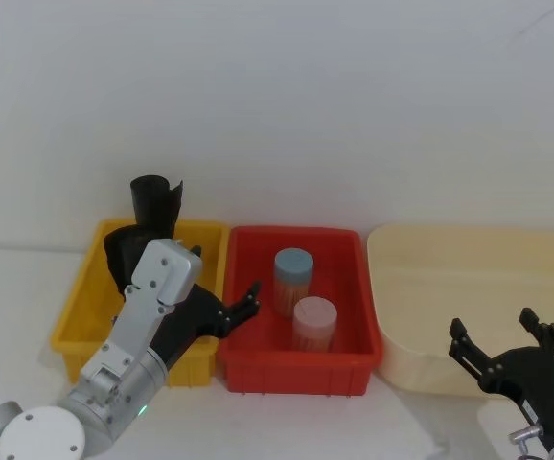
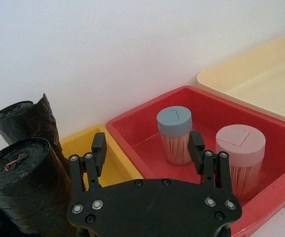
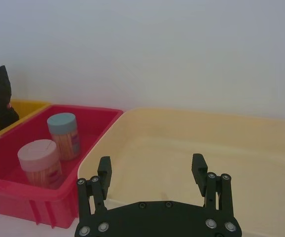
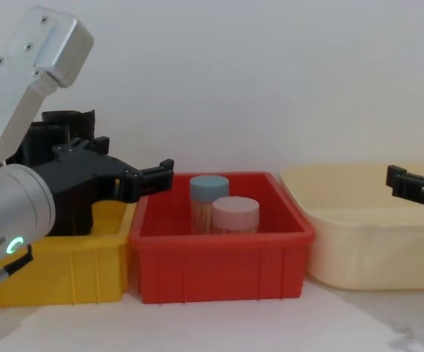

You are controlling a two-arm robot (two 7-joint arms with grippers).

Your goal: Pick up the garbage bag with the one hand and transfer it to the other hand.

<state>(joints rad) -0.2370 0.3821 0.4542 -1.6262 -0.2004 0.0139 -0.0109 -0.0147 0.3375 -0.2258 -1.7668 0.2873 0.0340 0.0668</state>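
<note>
Your left arm point(image 1: 148, 326) hides most of the garbage bag point(image 1: 120, 251) in the yellow bin point(image 1: 83, 287). In the left wrist view, the edge cuts off its base.

The head view looks forward and down on the yellow bin point(image 1: 80, 287), red bin point(image 1: 296, 369) and cream bin point(image 1: 406, 359), while the chest view faces the same row level, near its front walls. The left wrist view looks past the left gripper point(image 2: 147, 143), close on the blue-lidded jar point(image 2: 174, 121) and pink-lidded jar point(image 2: 240, 140); the right wrist view, past the right gripper point(image 3: 152, 165), sees both farther off.
</note>
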